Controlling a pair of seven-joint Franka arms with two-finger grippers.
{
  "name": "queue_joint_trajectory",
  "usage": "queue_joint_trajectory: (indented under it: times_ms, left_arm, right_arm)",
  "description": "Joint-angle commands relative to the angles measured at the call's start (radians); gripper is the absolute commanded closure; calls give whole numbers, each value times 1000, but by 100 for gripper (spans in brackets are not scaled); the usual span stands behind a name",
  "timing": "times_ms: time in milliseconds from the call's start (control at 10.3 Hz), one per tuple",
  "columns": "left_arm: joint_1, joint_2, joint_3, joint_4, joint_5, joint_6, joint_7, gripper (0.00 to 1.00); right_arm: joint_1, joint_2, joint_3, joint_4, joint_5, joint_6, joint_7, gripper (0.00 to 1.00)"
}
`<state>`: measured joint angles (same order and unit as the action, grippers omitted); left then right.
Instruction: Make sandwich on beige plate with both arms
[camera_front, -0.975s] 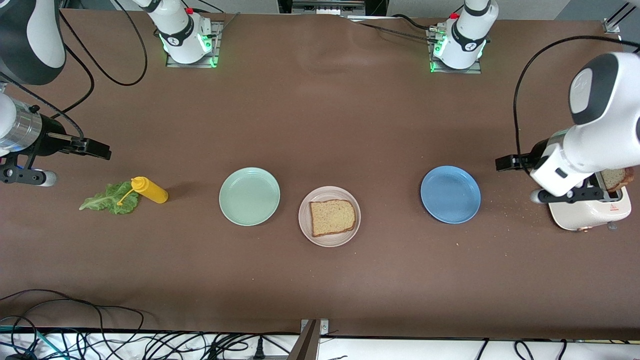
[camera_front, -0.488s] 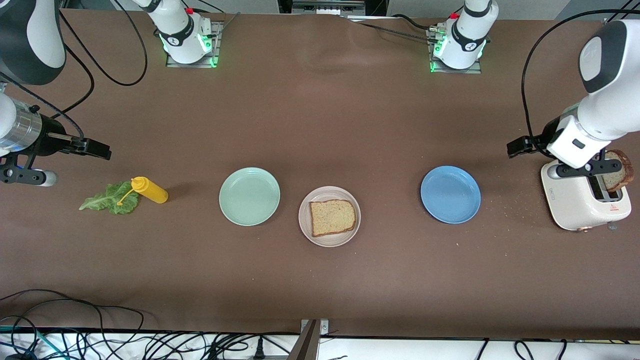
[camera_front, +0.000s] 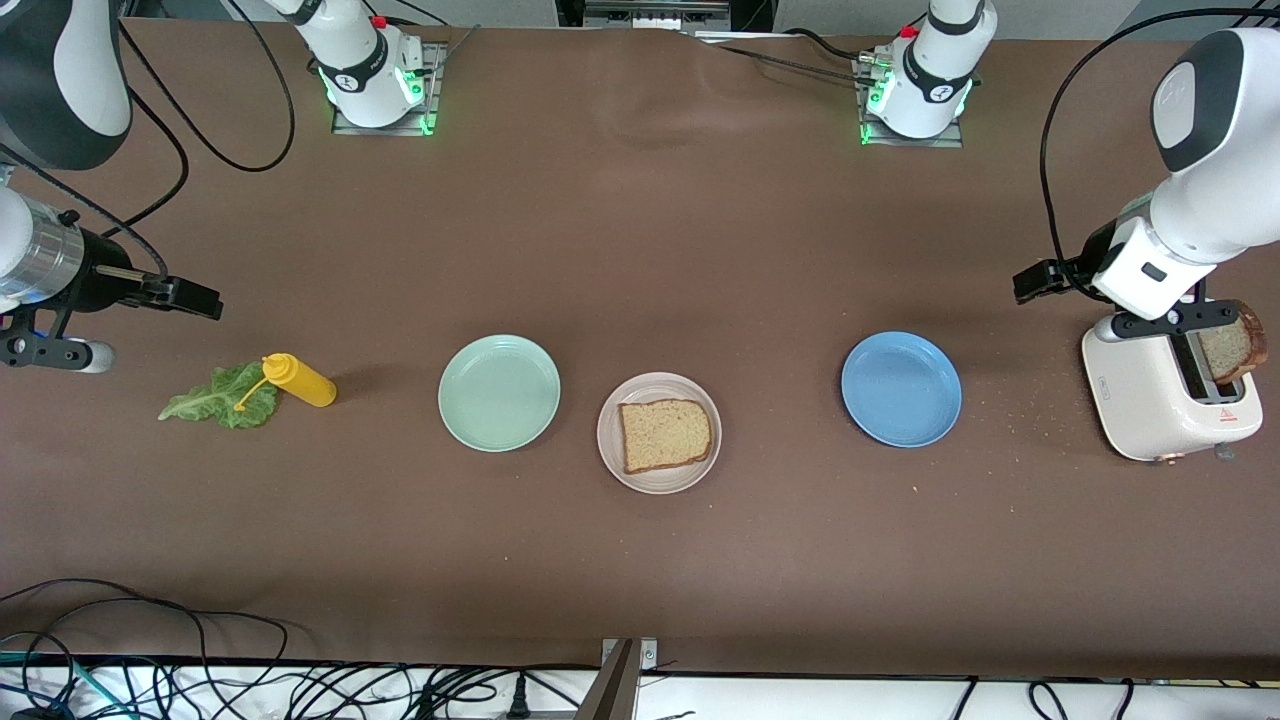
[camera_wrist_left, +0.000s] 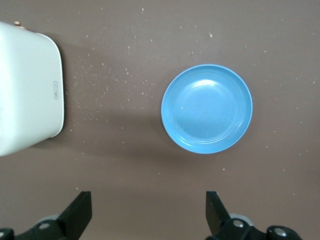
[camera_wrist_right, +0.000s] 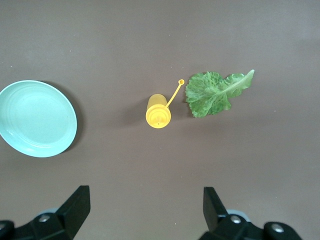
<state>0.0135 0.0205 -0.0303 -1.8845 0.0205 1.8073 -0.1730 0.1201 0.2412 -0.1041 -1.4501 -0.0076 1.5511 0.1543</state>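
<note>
Finishing the sandwich calls for the empty, wide-open right gripper (camera_wrist_right: 142, 210) to drop onto the lettuce (camera_front: 218, 396) beside the mustard bottle (camera_front: 300, 380), while the left gripper (camera_wrist_left: 147, 215), also wide open and empty, waits near the toaster (camera_front: 1170, 400); one bread slice (camera_front: 665, 434) already lies on the beige plate (camera_front: 659, 481) mid-counter.

Even, bright overhead light fills all three views, and the matte brown table surface (camera_front: 640, 250) shows no glare. Shadows are soft and short: a faint dark patch lies beside the glossy round blue plate (camera_wrist_left: 206, 108) and another beside the round mint green plate (camera_wrist_right: 36, 118), while the blue plate carries a small pale sheen. Everything on the table looks sharp, with green lamps glowing at both arm bases.
</note>
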Motion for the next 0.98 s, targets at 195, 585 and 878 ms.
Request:
queue_joint_trajectory:
  times_ms: [195,585,878]
  left_arm:
    - [-4,-85,-6,13,33,-14,-5,0]
    - [-38,-82,70,128,-61,-195,152,0]
    - [-43,-79,89,206,-62,-273,213,0]
  right_arm:
    - [-5,-8,3,-3,15,-6,-7,0]
    - [-5,-8,3,-3,15,-8,-5,0]
    - [-5,-8,3,-3,15,-8,-5,0]
